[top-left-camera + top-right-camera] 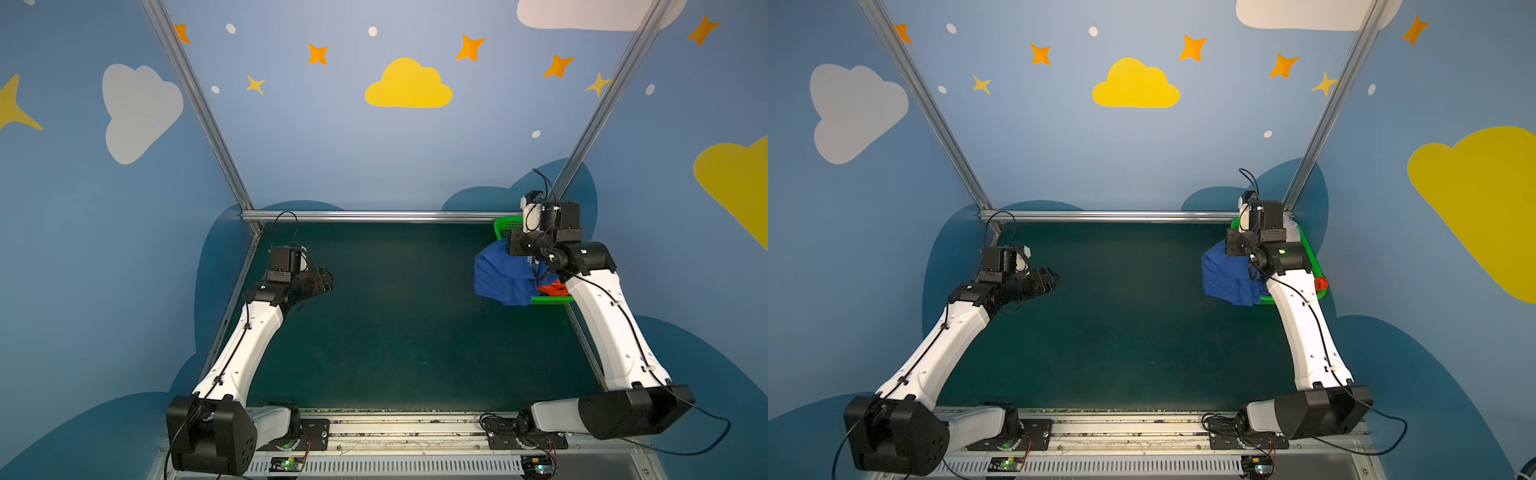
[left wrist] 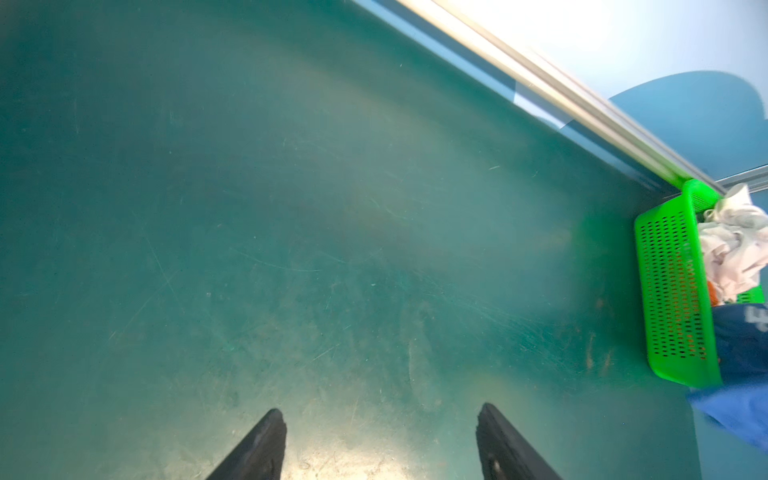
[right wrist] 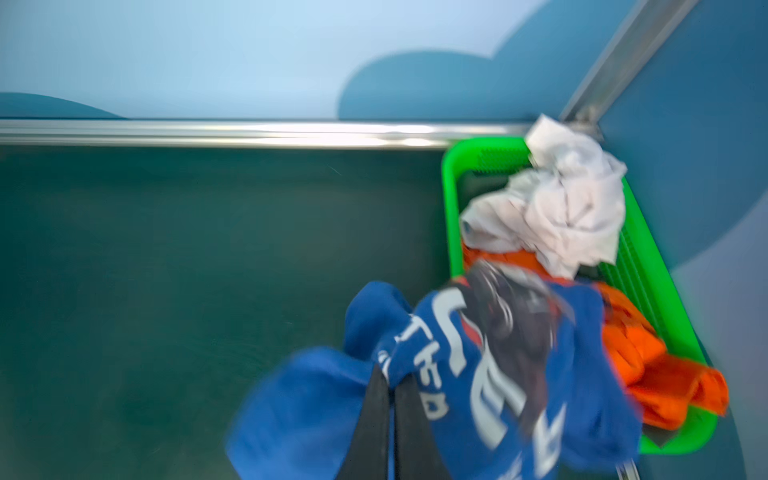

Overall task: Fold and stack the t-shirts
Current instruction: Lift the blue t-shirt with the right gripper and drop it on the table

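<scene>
Green mat under cloud-painted walls, and all the action is at the basket in the far corner. Right gripper is clamped tight on the blue shirt, which drapes out over the basket's rim toward the mat. Orange shirt lies inside the basket, with the white shirt crumpled on top of it. Left gripper hangs well apart from the basket, jaws spread, nothing between them.

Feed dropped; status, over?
Right gripper shut on blue t-shirt, draped over green basket rim. Left gripper open, empty. White t-shirt, orange t-shirt inside. Nothing blocking.
</scene>
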Controlling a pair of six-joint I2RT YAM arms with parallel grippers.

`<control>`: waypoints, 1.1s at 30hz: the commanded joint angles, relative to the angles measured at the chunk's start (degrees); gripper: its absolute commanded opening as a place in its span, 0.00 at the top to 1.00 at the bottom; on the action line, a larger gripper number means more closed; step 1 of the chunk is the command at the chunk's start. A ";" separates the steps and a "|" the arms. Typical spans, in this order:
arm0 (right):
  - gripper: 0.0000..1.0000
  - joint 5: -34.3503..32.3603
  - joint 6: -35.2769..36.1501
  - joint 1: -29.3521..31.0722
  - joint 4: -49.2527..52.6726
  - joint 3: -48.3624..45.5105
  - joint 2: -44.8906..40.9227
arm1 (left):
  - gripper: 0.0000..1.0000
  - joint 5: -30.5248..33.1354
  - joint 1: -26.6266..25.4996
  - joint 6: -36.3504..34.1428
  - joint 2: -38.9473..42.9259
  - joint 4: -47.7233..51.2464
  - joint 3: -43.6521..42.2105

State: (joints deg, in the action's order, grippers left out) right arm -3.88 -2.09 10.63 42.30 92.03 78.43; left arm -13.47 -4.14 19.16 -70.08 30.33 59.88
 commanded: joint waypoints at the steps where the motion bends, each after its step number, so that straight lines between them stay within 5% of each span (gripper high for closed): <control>1: 1.00 5.17 1.78 4.20 0.41 4.94 -1.78 | 0.27 -0.26 0.14 0.16 1.99 -0.84 -0.90; 13: 1.00 11.41 4.63 22.84 -0.24 16.08 4.61 | 0.28 0.26 0.09 -0.02 3.95 -1.23 -1.45; 33: 1.00 12.83 3.29 25.35 -0.70 20.17 10.66 | 0.30 0.95 0.13 -0.36 5.42 -1.32 -1.87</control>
State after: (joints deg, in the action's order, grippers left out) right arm 8.32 1.45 35.42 43.11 109.71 88.23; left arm -12.97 -4.14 19.14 -65.78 29.39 58.48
